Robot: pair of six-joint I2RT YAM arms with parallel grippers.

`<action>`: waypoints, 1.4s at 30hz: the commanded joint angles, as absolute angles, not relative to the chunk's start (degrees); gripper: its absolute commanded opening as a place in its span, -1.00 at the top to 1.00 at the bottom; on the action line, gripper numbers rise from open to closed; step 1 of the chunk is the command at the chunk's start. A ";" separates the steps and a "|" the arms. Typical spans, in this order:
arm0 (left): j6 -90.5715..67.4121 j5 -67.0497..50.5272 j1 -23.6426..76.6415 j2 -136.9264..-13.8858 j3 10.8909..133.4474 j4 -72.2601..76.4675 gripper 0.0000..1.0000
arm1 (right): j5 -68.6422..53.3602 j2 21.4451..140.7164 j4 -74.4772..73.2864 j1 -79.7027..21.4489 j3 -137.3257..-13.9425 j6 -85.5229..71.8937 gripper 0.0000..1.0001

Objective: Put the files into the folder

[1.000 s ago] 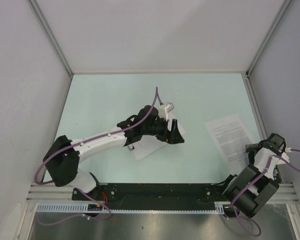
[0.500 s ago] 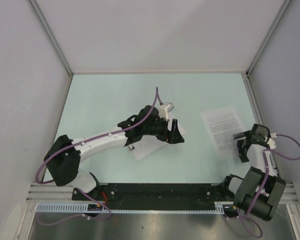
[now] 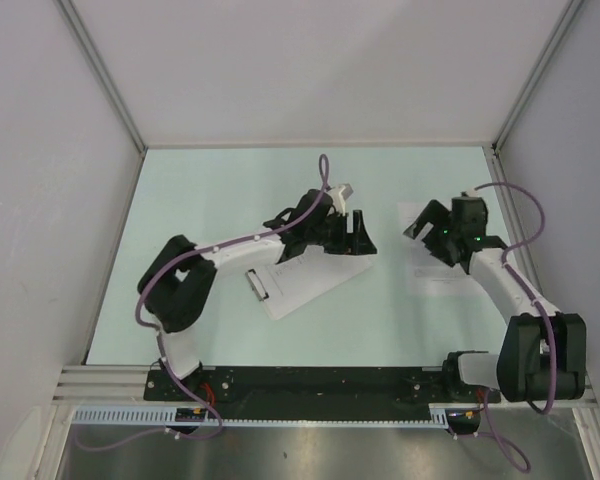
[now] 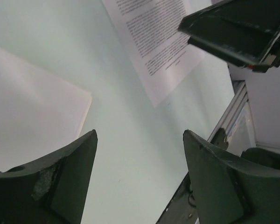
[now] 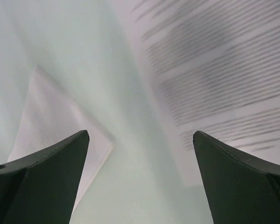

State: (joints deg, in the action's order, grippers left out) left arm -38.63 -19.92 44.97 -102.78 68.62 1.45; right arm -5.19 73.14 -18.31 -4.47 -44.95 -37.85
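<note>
While the pale bench (image 3: pixel 200 200) is carrying the folder (image 3: pixel 305 285) near its middle and one printed sheet (image 3: pixel 435 282) to the right, the left pincer (image 3: pixel 363 238) is hanging just past the folder's right corner, spread wide and gripping nothing. The right pincer (image 3: pixel 416 224) is hovering over the sheet's far end, fully spread and empty too.

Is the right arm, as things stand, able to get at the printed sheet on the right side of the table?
Probably yes: the right tool hangs open over the printed sheet, nothing lies between them, and the left tool is off to one side.
</note>
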 commanded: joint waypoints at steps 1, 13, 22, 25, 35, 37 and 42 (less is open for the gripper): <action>-43.68 -22.94 47.54 -111.50 78.65 8.43 -0.57 | -2.80 74.52 -20.66 10.86 -47.02 -22.60 -0.99; -55.35 -24.61 54.14 -133.93 100.71 14.06 -0.49 | -3.78 90.79 -15.82 28.12 -51.42 -16.61 -0.99; -57.83 -22.68 53.44 -140.18 106.61 7.57 -0.52 | -8.16 94.13 -17.49 24.19 -50.63 -17.49 -1.00; -57.66 -23.11 52.04 -140.80 106.88 6.33 -0.52 | -12.98 93.61 -17.49 21.02 -49.66 -19.23 -0.99; -43.07 -27.06 51.42 -134.48 110.48 -1.67 -0.62 | -23.29 87.29 -12.22 21.16 -47.63 -23.47 -0.99; -42.54 -27.42 51.50 -133.95 110.48 -1.32 -0.62 | -22.25 85.88 -12.83 22.32 -48.07 -23.21 -1.00; -43.24 -24.28 51.07 -135.26 111.44 -3.86 -0.61 | -16.97 87.01 -15.73 18.39 -48.51 -19.70 -1.00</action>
State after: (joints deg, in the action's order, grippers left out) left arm -44.97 -25.28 51.00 -138.32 108.60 -1.65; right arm -20.32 87.72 -13.21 21.98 -47.55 -22.24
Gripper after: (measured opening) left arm 0.811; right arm 0.995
